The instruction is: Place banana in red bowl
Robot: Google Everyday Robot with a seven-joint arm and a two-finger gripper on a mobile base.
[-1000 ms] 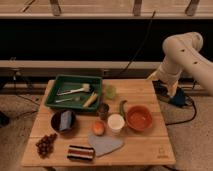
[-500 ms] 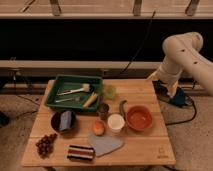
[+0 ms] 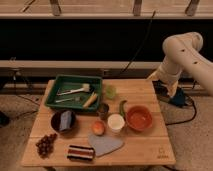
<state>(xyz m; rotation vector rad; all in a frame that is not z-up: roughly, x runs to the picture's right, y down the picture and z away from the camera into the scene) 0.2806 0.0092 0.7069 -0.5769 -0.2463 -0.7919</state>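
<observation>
1. Hand (image 3: 172, 93): at the end of the white arm (image 3: 182, 55), off the right edge of the wooden worktop (image 3: 145, 147) and level with its far right corner; the fingers stand spread apart with nothing between them, well apart from every item on the worktop
2. Banana (image 3: 90, 100): small, pale yellow-tan, lying aslant in the front right corner of the green tray (image 3: 52, 98), just beside the white utensils (image 3: 74, 91) that share the tray
3. Red bowl (image 3: 138, 118): upright on the right half of the worktop, glossy inside facing up; well apart from the banana and nearer the hand than the tray is
4. Green pepper (image 3: 123, 107): dark and curved, just beside the far left rim of the red bowl
5. White cup (image 3: 115, 122): upright, just left of the red bowl; the orange fruit (image 3: 98, 128) sits just left of the cup
6. Small dark cup (image 3: 103, 110): between the tray's front right corner and the white cup; a pale green thing (image 3: 110, 92) lies behind it, beside the tray's right wall
7. Dark bowl (image 3: 56, 120): in front of the tray on the left, holding a grey-blue item (image 3: 65, 120)
8. Front row, left to right: grapes (image 3: 46, 145), striped block (image 3: 81, 152), flat grey-blue piece (image 3: 105, 144)
</observation>
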